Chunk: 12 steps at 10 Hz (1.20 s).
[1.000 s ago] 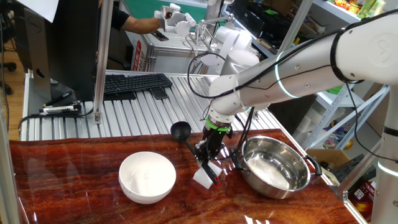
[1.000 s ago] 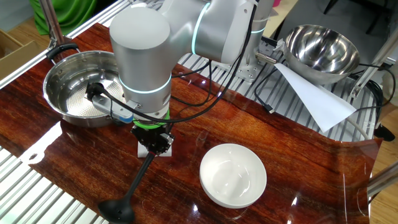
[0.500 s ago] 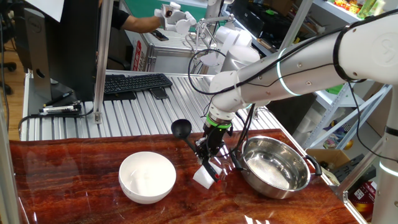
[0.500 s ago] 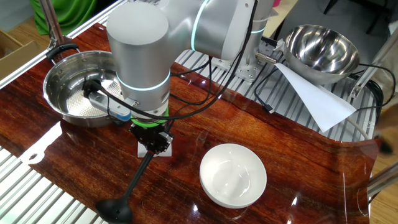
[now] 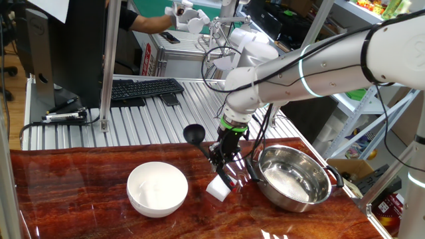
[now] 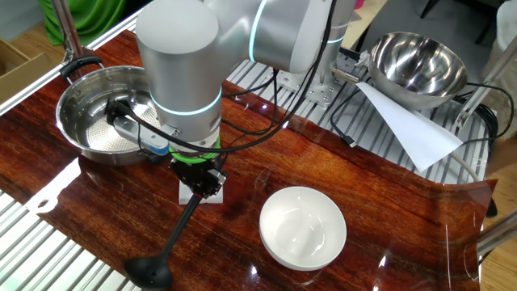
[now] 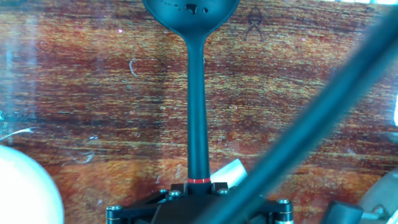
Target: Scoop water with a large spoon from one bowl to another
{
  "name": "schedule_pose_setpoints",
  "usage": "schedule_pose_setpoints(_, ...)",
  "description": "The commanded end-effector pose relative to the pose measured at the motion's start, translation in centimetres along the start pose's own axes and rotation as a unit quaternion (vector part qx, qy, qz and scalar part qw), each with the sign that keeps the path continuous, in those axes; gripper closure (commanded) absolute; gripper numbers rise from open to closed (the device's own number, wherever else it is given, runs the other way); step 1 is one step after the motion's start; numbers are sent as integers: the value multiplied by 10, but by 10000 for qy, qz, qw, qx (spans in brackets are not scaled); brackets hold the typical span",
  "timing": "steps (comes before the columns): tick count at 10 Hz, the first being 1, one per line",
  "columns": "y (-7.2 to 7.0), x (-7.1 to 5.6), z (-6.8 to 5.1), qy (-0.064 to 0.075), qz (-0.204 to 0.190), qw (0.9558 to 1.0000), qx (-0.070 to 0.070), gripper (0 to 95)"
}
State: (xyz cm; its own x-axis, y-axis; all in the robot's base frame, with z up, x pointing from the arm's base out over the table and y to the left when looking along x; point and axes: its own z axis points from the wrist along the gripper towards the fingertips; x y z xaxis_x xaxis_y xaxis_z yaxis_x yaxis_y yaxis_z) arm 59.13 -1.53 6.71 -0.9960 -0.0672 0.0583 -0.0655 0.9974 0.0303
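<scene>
A: Where is the claw (image 6: 203,183)?
B: Pointing down, closed on the handle end of the black ladle (image 6: 166,251), right above the white block (image 6: 191,194).

A: And the ladle's cup?
B: At the near edge of the counter (image 6: 380,182), the handle slanting up to the claw.

A: The bowls?
B: The steel bowl (image 6: 89,117) sits left, partly behind the arm; the white bowl (image 6: 303,228) sits right of the ladle, apart from it.

No readable text, label, brand, number or sign is being shown in any view. Small marks are being glimpsed inside the cup of the large spoon (image 7: 191,9) in the hand view, but they cannot be made out.
</scene>
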Motion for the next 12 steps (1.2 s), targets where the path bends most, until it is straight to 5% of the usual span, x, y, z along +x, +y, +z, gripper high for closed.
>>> schedule_pose_setpoints(1, 0, 0, -6, 69, -9, 10000, 0, 950)
schedule_pose_setpoints(6, -1, 8, -31, 55, 7, 10000, -21, 950)
schedule_pose_setpoints(12, -16, 39, -50, 53, -138, 9998, -147, 950)
